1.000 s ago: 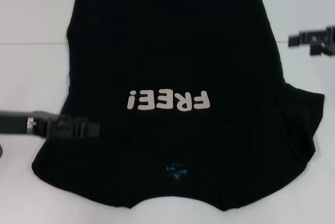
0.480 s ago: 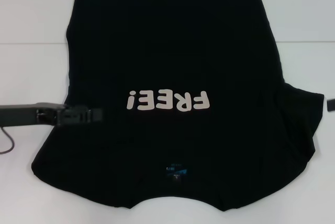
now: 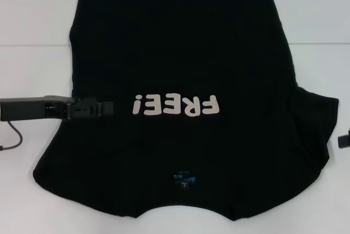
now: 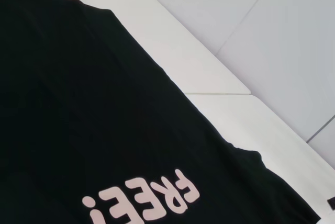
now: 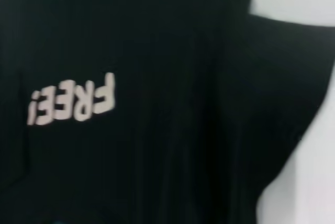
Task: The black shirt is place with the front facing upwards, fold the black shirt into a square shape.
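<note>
The black shirt (image 3: 180, 53) lies flat on the white table, front up, with its collar at the near edge. Its white "FREE!" print (image 3: 176, 104) reads upside down, and a small blue neck label (image 3: 184, 178) shows near the collar. The shirt's left side flares out to the left near the collar end, and the right sleeve (image 3: 314, 124) spreads out to the right. My left gripper (image 3: 106, 108) reaches in from the left, over the shirt just left of the print. Only a sliver of my right gripper (image 3: 344, 141) shows at the right edge, beside the right sleeve. The wrist views show the shirt (image 4: 78, 103) (image 5: 172, 51) and its print (image 4: 141, 203) (image 5: 70, 103).
The white table (image 3: 33, 70) has a seam running across it behind the shirt's middle. A thin dark cable (image 3: 11, 138) hangs under my left arm at the left edge. The shirt's far hem lies near the table's far side.
My left gripper has moved farther from me and to the right, over the shirt toward the print. My right gripper has come down the right edge from the far right to beside the right sleeve.
</note>
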{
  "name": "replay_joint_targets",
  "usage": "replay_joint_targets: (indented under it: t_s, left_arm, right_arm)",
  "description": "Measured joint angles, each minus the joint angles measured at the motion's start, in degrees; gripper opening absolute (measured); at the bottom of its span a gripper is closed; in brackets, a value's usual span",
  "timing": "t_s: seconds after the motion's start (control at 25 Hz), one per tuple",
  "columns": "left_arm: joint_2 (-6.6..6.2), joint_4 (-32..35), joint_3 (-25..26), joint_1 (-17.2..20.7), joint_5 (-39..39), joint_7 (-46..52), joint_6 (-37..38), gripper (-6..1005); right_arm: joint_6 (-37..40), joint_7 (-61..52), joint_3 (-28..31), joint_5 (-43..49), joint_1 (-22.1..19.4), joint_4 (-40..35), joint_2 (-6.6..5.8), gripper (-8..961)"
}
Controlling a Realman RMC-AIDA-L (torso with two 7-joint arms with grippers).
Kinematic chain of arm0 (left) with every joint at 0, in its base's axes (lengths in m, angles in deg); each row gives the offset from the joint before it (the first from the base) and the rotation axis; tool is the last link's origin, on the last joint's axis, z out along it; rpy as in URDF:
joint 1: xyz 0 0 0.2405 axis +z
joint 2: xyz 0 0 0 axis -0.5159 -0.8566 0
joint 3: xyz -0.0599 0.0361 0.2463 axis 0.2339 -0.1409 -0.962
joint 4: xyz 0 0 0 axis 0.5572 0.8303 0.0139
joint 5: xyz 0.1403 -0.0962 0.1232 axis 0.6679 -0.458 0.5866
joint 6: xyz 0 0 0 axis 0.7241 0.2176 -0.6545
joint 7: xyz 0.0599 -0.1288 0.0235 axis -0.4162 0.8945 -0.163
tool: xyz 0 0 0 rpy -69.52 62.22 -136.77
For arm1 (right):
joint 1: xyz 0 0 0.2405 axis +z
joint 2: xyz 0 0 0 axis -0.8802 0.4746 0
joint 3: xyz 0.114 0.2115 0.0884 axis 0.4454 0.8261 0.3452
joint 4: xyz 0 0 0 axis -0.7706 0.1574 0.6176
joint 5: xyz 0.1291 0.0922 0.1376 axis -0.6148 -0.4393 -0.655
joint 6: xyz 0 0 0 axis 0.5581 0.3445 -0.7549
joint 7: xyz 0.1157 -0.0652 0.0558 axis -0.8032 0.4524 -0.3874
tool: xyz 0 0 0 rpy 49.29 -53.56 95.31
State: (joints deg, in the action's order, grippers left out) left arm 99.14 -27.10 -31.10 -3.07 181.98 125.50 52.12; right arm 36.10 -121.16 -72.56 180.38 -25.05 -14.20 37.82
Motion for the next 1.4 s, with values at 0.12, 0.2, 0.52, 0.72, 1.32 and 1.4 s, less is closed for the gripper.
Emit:
replay_joint_targets:
  t_s: [0.12, 0.2, 0.52, 0.72, 1.32, 1.4]
  left_arm:
    - [0.15, 0.00, 0.19, 0.00, 0.00, 0.00, -0.59, 755]
    - [0.24, 0.00, 0.20, 0.00, 0.00, 0.00, -0.83, 755]
    - [0.50, 0.00, 0.24, 0.03, 0.00, 0.00, -1.09, 755]
    - [0.51, -0.01, 0.24, 0.29, 0.00, 0.00, -1.30, 755]
    - [0.49, -0.01, 0.33, 0.51, -1.28, 0.00, -1.88, 754]
    - [0.49, -0.01, 0.39, 0.70, -1.39, 0.00, -1.88, 754]
  right_arm:
    - [-2.64, -0.29, -0.26, 2.13, 0.27, 0.53, 0.83, 681]
    - [-4.02, -0.32, -0.29, 2.68, 0.66, 1.46, 1.10, 602]
    - [-6.37, 0.12, -0.40, 2.77, 2.66, 5.06, 1.50, 280]
    - [-6.90, -0.26, -0.50, 2.85, 2.86, 5.16, 1.61, 231]
    - [-11.53, -0.94, -2.45, 3.52, 4.72, 9.53, 1.87, 228]
    - [-12.56, -2.12, -4.71, 3.53, 4.82, 10.12, 1.88, 225]
